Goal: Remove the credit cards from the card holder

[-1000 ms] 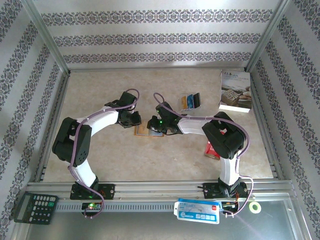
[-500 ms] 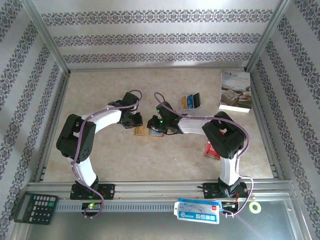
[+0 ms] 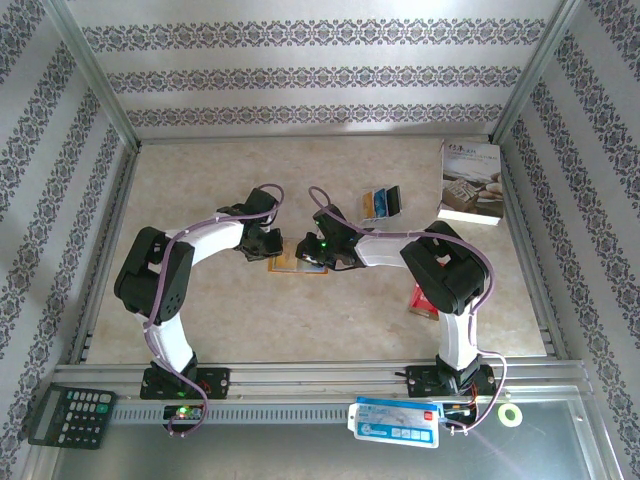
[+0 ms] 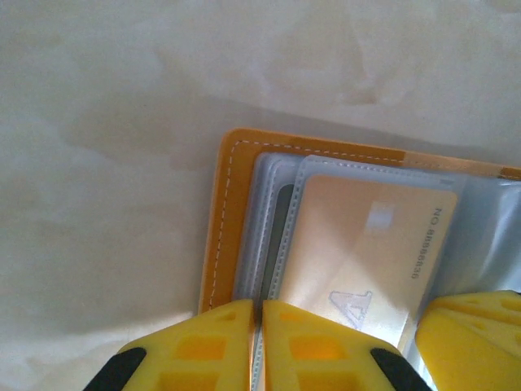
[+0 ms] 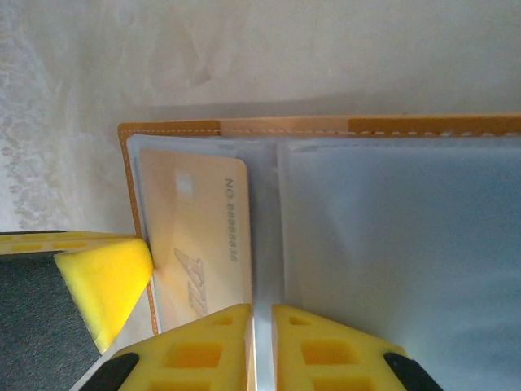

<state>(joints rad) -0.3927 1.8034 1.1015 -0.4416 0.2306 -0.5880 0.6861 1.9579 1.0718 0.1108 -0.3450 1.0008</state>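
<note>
The left gripper [image 4: 259, 316] has its jaws pressed almost together at the near edge of the holder [image 4: 221, 220]. The right gripper [image 5: 260, 318] stands the same way from the opposite side, jaws all but closed over the seam between two clear sleeves [image 5: 383, 244]. Each looks to be pinching a thin sleeve edge rather than a card, though the fingers hide the contact itself. The holder lies open and flat on the table [image 3: 200, 180] between the two grippers, orange cover underneath and grey-blue sleeves stacked on top. A gold card [image 4: 362, 244] sits fully inside the top sleeve, just beside the left gripper's fingers, with no corner drawn out. A dark strip shows under the sleeves next to it, and the wide sleeve in front of the right gripper shows no card face. Further out, three cards [image 3: 380, 203] stand in a row in a clear plastic rack on the table, well apart from the holder and near the book [image 3: 472, 183]. I judge these to be the part of the job already done. At least the gold card is left to pull, and the lower sleeves need turning over before the holder can be called empty. So the task reads as well under way but not finished.
</note>
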